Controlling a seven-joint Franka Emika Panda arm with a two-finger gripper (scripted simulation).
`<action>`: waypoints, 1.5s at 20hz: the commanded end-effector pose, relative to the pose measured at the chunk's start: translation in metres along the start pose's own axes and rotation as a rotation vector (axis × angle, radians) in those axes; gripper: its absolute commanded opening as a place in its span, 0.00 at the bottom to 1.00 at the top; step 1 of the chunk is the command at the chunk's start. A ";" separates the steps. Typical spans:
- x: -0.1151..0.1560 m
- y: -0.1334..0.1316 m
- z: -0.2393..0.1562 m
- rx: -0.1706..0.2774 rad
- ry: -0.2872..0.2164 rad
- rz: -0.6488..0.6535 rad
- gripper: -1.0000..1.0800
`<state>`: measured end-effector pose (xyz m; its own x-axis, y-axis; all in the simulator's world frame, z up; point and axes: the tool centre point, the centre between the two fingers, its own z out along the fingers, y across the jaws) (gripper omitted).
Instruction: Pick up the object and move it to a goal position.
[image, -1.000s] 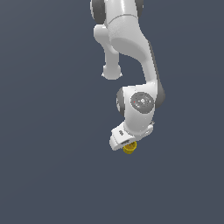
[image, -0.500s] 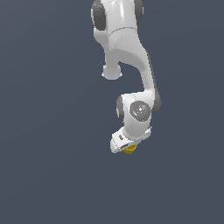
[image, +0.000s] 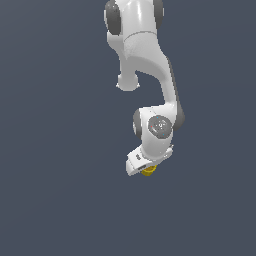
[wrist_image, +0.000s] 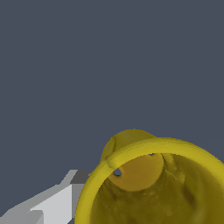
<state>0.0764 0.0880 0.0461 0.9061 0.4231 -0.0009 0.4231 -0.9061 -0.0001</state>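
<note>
The arm has barely moved over the last second, the cup staying in about the same place. In the wrist view the yellow cup (wrist_image: 153, 183) looms close, one finger (wrist_image: 52, 203) against its wall, so the gripper (image: 143, 166) is pinching it. Beyond lies plain grey floor (image: 50, 200).

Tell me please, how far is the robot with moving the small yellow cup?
Done, as it looks: the arm has reached the yellow cup, which sits right under the white gripper in the exterior view. In hand: the grasp; the wrist view shows the cup's rim very close, with one of the fingers beside it, but contact cannot be confirmed. Left: carrying it to the goal, which no picture shows.
</note>
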 end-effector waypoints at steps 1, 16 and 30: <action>0.000 0.000 0.000 0.000 0.001 0.000 0.00; 0.004 0.010 -0.073 0.000 0.000 0.000 0.00; 0.014 0.032 -0.223 0.001 0.001 -0.001 0.00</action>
<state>0.1006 0.0663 0.2528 0.9059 0.4236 -0.0009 0.4236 -0.9059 -0.0007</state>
